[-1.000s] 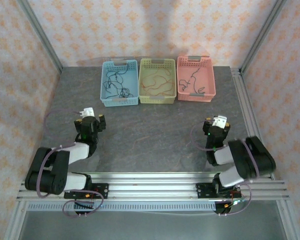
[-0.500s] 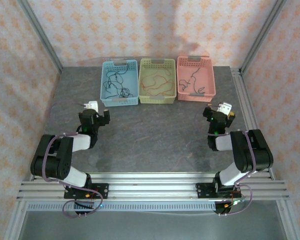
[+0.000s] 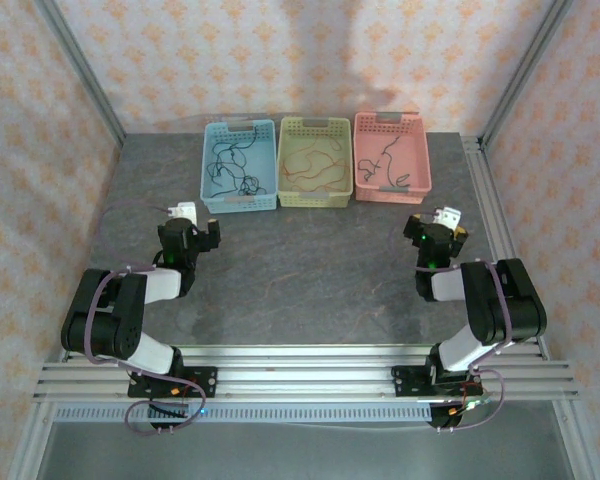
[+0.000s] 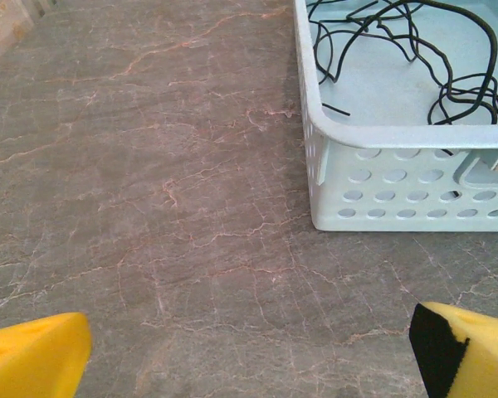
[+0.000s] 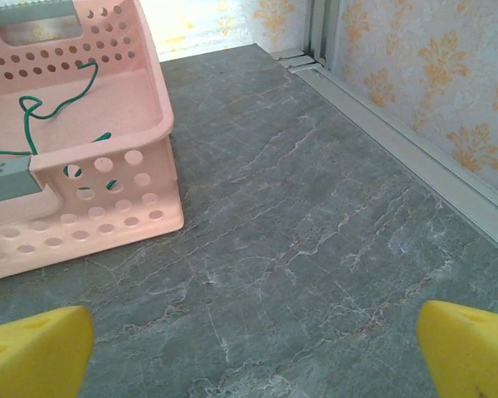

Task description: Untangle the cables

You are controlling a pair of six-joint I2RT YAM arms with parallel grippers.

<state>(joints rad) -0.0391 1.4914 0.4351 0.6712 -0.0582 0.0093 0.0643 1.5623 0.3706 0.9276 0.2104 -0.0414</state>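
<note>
Two grippers are mine, and both stand with jaws spread wide and nothing between them. My left gripper (image 4: 249, 365) shows its yellow fingers (image 4: 33, 356) at the bottom corners of the left wrist view, over bare grey marbled tabletop (image 3: 310, 270). My right gripper (image 5: 249, 365) hangs the same way, with only stone-patterned surface between its yellow tips.

Ahead and to the right of the left gripper sits the blue basket (image 4: 382, 137). Its perforated near wall and rounded corner rise between me and the black cable (image 4: 461, 83), which lies in loose, overlapping loops on the basket floor.

Ahead and to the left of the right gripper stands the pink basket (image 5: 108, 207). Its near corner faces me, and the dark green cable (image 5: 25, 102) curls inside, behind that wall. To the right of this gripper an aluminium rail (image 5: 398, 133) runs along the tabletop's edge, against the patterned wall.

From above, the three baskets stand side by side at the far end of the tabletop. The yellow-green basket (image 3: 315, 198) is in the middle, holding the orange-red cable (image 3: 315, 165) in wavy coils. Each cable lies in its own basket, apart from the others. Both grippers are near the outer baskets but touch neither.
</note>
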